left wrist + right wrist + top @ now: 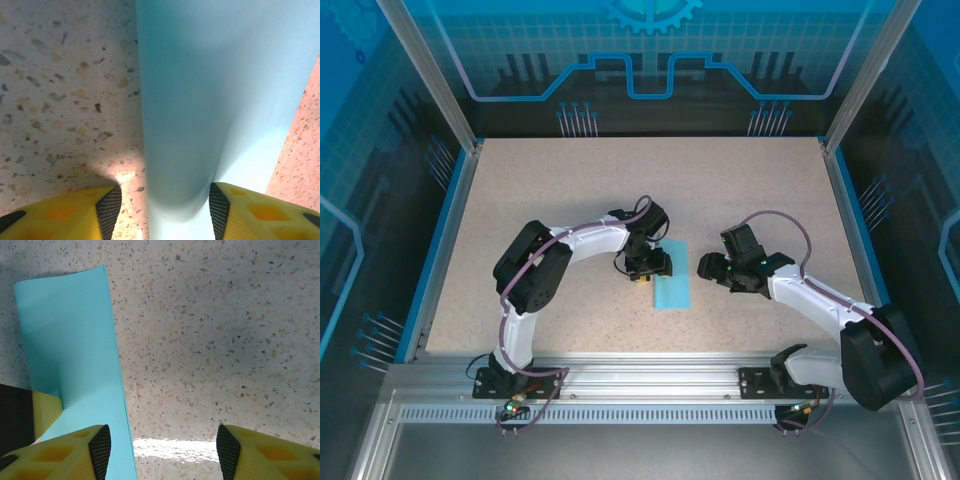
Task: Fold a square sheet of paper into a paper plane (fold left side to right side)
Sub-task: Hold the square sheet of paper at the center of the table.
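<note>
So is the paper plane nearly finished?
Not nearly. The sheet of paper already lies doubled into a narrow strip. The left fingers straddle its puffy fold, open; the right fingers wait open beside it. Flattening the crease and all pointed folds remain.

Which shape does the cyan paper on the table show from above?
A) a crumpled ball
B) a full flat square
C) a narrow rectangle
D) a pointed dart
C: in the top view the cyan sheet of paper lies as a strip clearly longer than it is wide, with straight edges and square corners.
</note>
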